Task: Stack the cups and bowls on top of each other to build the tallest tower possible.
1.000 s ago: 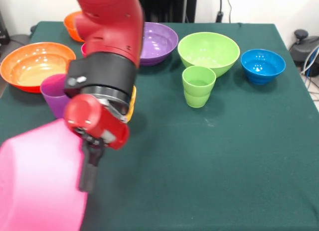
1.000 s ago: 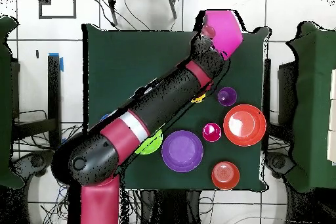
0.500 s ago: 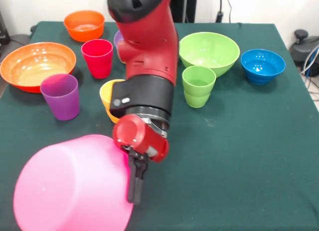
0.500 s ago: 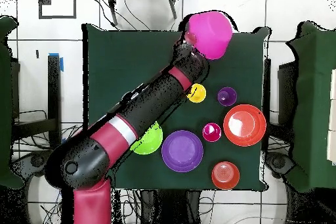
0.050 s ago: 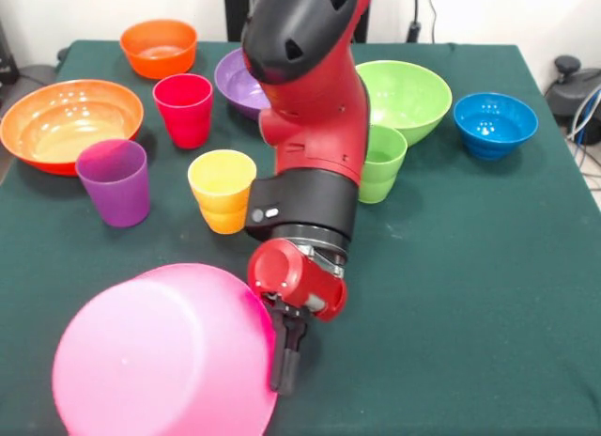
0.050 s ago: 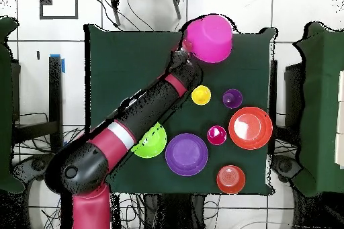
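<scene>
The red and black arm (image 5: 305, 126) reaches down across the table (image 5: 470, 295), wrist bent low. Its gripper (image 5: 285, 347) is clamped on the rim of the pink bowl (image 5: 164, 356), which hangs tipped on its side at seven o'clock. The yellow cup (image 5: 223, 190) stands upright just beyond, at ten o'clock of the wrist.
</scene>
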You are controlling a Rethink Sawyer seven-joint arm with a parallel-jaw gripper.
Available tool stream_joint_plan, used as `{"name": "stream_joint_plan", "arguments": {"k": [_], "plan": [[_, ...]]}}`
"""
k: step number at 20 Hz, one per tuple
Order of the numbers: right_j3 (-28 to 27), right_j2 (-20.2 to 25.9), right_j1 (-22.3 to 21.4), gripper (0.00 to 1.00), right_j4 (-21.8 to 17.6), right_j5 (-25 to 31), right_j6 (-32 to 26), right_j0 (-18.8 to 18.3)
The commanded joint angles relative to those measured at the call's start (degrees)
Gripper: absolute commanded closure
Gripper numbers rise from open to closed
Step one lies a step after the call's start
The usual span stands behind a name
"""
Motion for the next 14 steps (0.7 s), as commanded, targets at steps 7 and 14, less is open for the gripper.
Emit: {"name": "stream_joint_plan", "arguments": {"k": [7,14], "plan": [[-1.43,14.88,-2.92,0.0,-3.21,16.27,7.92,2.33],[-0.92,19.63,-6.04,0.0,-6.66,15.9,8.26,1.19]]}}
